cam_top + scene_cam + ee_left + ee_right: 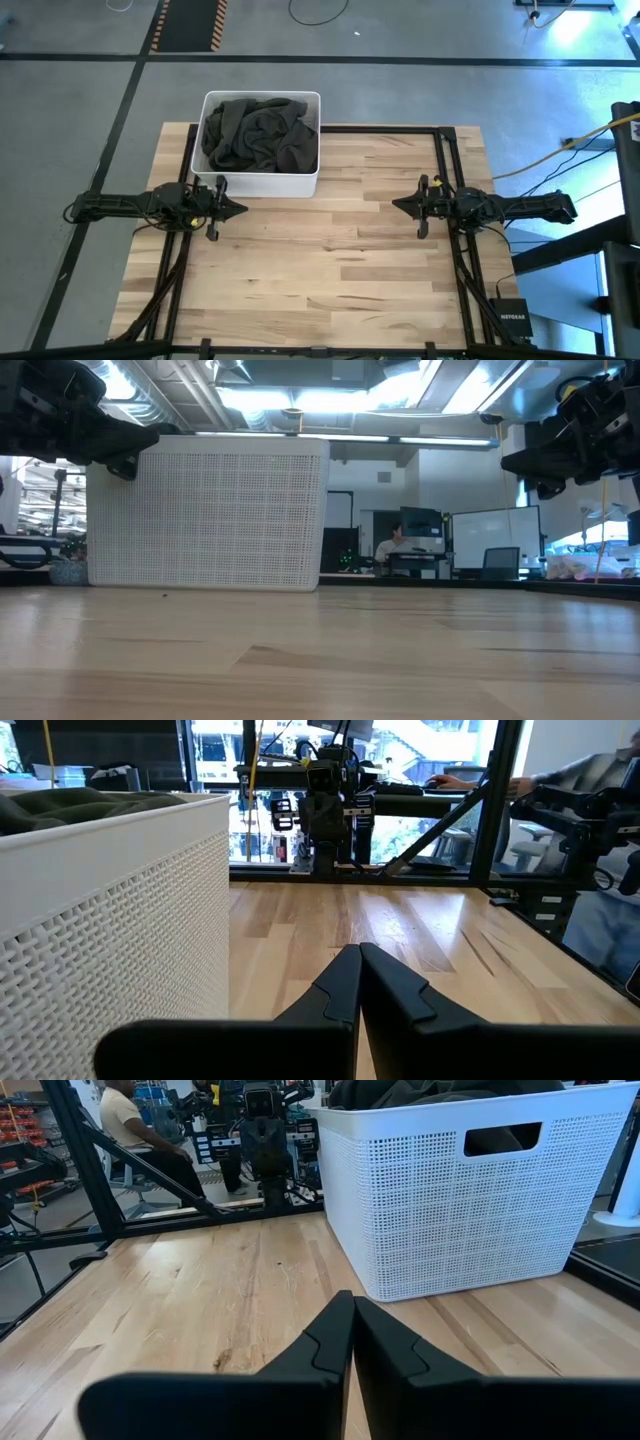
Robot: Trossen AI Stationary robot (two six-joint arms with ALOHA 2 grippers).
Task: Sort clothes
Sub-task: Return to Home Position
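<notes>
Clothes (260, 135): dark olive-grey heap, filling the white perforated tub (262, 184) at the far left edge of the wooden bench (330, 270).
Left gripper (243, 209): fingers pressed together, empty, just beside the tub's near wall.
Right gripper (395, 205): fingers together, empty, well apart from the tub.
Black box (512, 318), off the bench: white lettering, illegible.

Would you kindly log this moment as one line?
dark olive-grey garments in white plastic tub | left gripper shut, empty | right gripper shut, empty
</notes>
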